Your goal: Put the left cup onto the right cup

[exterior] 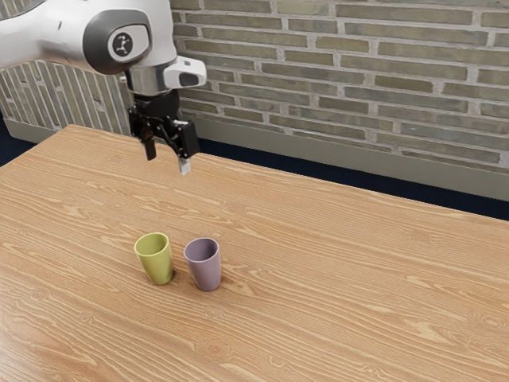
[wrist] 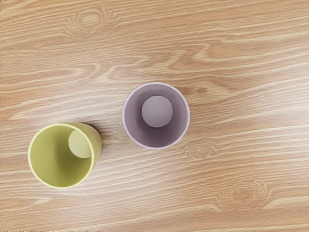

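In the exterior view, the arm comes in from the upper left and holds the gripper high above the wooden table, in front of a brick wall. Its two black fingers point down and stand spread apart with nothing between them. Well below the gripper, and nearer the camera, two cups stand upright on the tabletop. The yellow-green cup is toward the exterior view's left and the purple cup is just beside it toward the exterior view's right. A narrow gap separates them, and both mouths face up. The gripper touches neither cup. In the wrist view, the camera looks straight down into both cups on the wood grain. The purple cup lies almost directly beneath the hand, and its round base shows through the open rim. The yellow-green cup sits off to one side of it, close by but apart. It is seen at a slight slant, so part of its outer wall shows along with its base. Both cups are empty inside.
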Available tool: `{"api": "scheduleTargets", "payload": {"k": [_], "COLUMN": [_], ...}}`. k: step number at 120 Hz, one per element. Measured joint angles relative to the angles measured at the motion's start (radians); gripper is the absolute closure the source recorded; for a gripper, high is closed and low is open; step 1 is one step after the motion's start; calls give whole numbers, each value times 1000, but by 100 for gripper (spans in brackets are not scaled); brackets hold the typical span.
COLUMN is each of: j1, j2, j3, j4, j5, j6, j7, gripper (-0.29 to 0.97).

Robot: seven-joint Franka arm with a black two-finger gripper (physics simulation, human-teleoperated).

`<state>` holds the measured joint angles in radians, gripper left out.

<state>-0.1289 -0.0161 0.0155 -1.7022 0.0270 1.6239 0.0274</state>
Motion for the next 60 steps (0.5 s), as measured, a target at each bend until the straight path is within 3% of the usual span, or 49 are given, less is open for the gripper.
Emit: {"api": "scheduleTargets", "payload": {"k": [60], "j1": [110], "j2": [4], "j3": [1], "j4": [-50], "j5": [-1], "j6": [22], "j7": [-1], "gripper": [0]}}
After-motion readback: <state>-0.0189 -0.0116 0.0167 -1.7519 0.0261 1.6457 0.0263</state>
